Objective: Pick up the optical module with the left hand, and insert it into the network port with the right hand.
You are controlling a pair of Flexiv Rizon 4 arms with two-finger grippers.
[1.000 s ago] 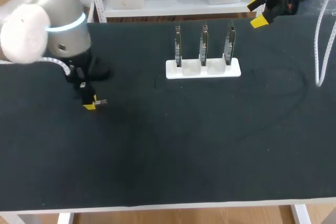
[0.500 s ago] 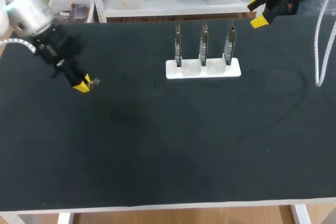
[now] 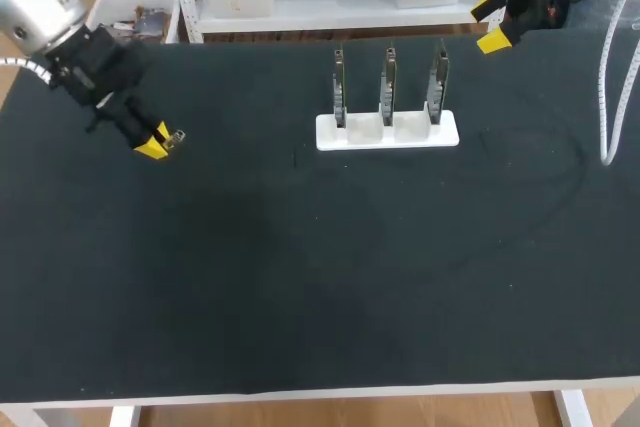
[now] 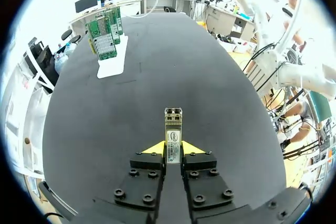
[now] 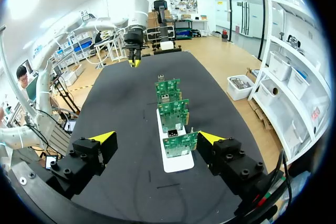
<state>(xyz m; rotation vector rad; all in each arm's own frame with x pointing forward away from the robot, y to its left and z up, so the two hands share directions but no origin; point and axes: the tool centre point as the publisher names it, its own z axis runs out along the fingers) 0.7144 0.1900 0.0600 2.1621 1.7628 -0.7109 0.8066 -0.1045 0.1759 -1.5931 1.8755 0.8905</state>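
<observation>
Head view: left claw (image 3: 155, 140) hangs over the worktop's (image 3: 300, 277) far left, the module (image 3: 177, 136) jutting from it. Three boards (image 3: 388, 87) stand in a white base (image 3: 388, 133).

Left wrist view: both fingers clamp the module.

Right wrist view: right claw (image 5: 157, 137) gapes wide, with the boards ahead.

I count one optical module (image 4: 173, 135), three green circuit boards (image 5: 174, 113) on one white base (image 3: 388, 131), one black table (image 3: 320, 277), and two grippers: left gripper (image 3: 157, 140), right gripper (image 3: 490, 23)
</observation>
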